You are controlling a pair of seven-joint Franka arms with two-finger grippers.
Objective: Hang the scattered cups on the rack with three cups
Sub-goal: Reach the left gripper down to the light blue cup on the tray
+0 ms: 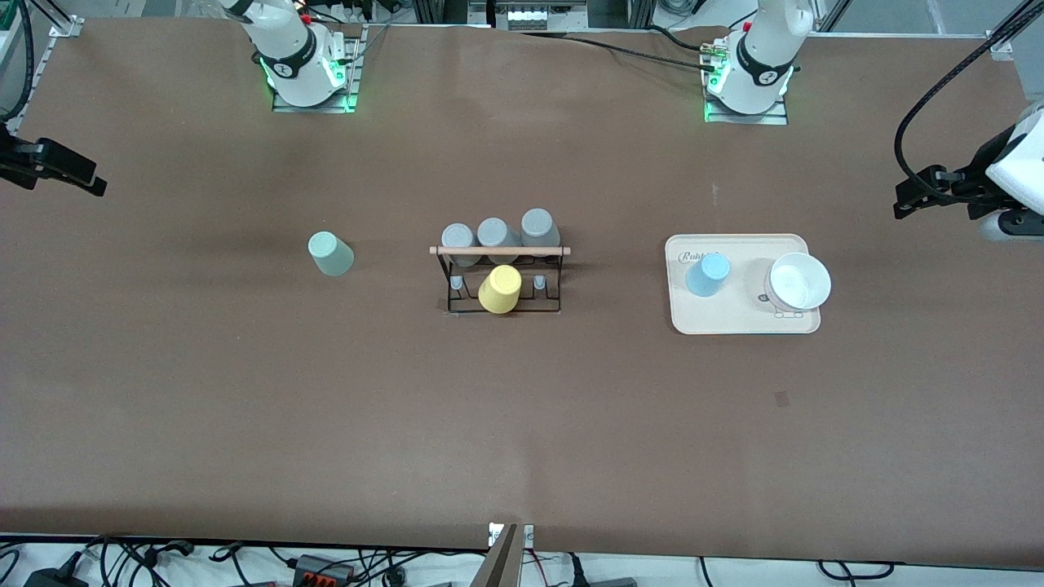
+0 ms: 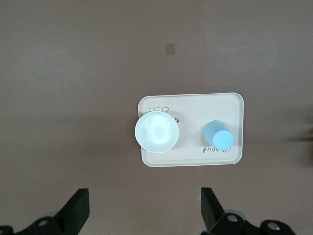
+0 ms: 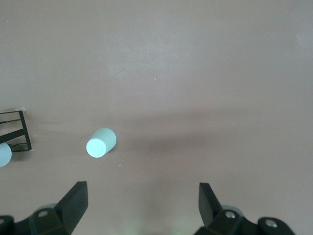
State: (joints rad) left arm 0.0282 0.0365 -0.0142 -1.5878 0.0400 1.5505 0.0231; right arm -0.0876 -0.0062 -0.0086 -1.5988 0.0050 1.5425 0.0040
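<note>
The beige tray (image 1: 746,322) lies nearest the camera, carrying a smooth light blue tumbler (image 1: 706,274) and, at its 3 o'clock, a white bowl (image 1: 799,282). The black wire rack (image 1: 501,277) holds three grey cups (image 1: 495,237) and a yellow cup (image 1: 499,289). At its 9 o'clock stands the mint-green tumbler (image 1: 330,253). The left gripper (image 2: 144,208) and right gripper (image 3: 142,205) hover wide open, empty.

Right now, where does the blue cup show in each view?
Front view: blue cup on the tray, beside the white bowl.
Left wrist view: it stands on the tray's end away from the bowl.
Right wrist view: not in it.
Shared landmark: the tray.
</note>
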